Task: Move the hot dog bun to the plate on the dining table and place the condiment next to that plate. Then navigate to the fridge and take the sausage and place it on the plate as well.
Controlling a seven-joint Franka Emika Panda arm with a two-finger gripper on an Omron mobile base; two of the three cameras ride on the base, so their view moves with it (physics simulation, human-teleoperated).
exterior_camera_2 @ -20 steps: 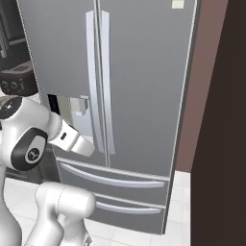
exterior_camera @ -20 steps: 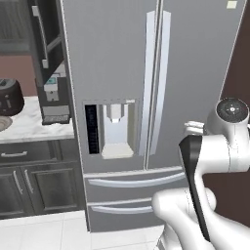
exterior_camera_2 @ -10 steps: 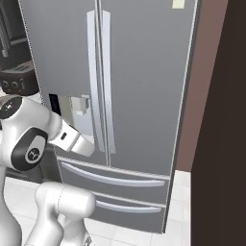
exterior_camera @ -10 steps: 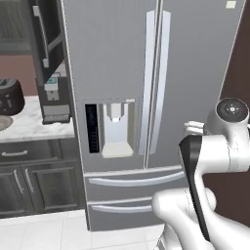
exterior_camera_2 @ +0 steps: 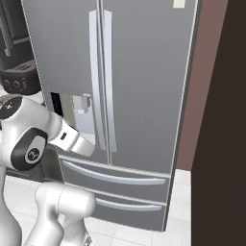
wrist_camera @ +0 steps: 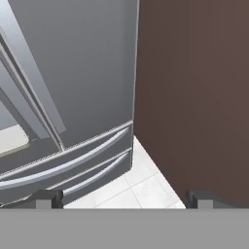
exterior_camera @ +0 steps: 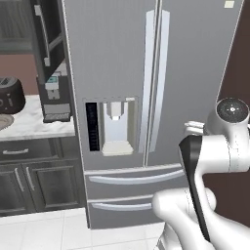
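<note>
Your gripper [wrist_camera: 121, 199] has its jaws spread fully apart, holding and touching nothing. It points at the tall grey steel fridge [exterior_camera: 146, 73], which stands shut: both upper doors closed, their long vertical handles [exterior_camera_2: 101, 81] side by side, two drawers below. A dark brown wall panel [wrist_camera: 194, 97] flanks it. You cannot see the sausage.

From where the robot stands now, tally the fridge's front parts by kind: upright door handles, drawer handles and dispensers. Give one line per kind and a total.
Upright door handles: 2
Drawer handles: 2
Dispensers: 1
Total: 5
</note>
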